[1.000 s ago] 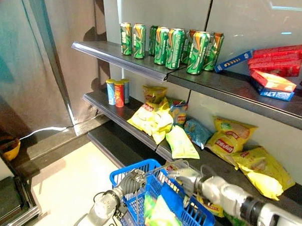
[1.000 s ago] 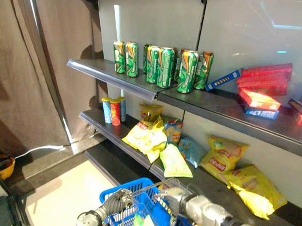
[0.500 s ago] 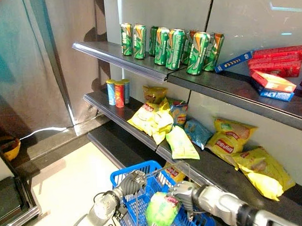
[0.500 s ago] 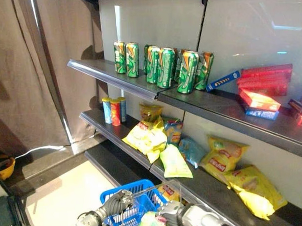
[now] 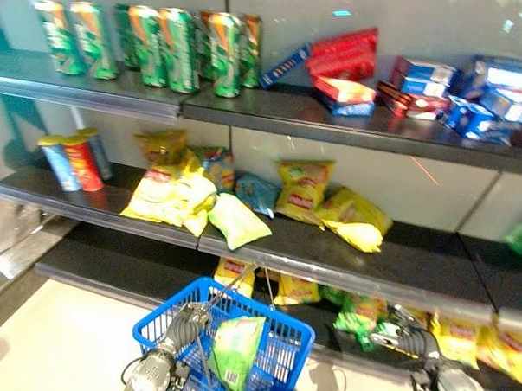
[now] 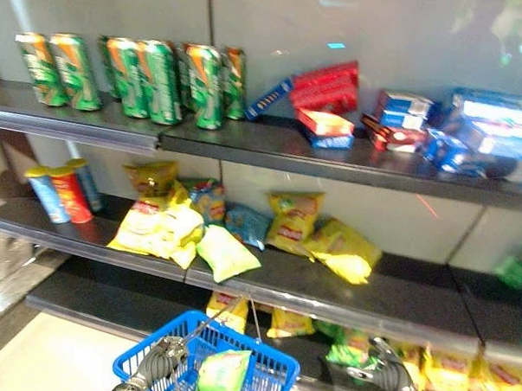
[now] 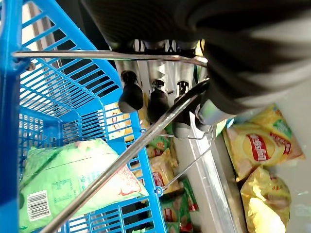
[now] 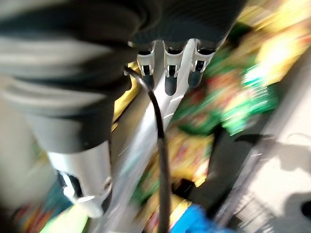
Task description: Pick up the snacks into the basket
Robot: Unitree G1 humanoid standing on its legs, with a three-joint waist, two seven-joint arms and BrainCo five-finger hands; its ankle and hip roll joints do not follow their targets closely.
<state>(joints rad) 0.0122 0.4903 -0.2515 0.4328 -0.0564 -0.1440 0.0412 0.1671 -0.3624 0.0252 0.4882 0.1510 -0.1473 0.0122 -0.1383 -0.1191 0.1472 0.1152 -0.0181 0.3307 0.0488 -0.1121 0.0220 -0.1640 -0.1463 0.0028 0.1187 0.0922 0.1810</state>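
The left hand has its fingers curled around the metal handle of the blue basket, low in the middle. A green snack bag lies inside it. The right hand, lower right, holds nothing, its fingers loose.

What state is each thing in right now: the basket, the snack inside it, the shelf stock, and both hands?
blue basket: hanging by its wire handle from the left hand
green snack bag: inside the basket, leaning
left hand: fingers curled round the wire handle
right hand: low by the bottom shelf bags, holding nothing
green cans: upright on the top shelf
yellow chip bags: lying on the middle shelf
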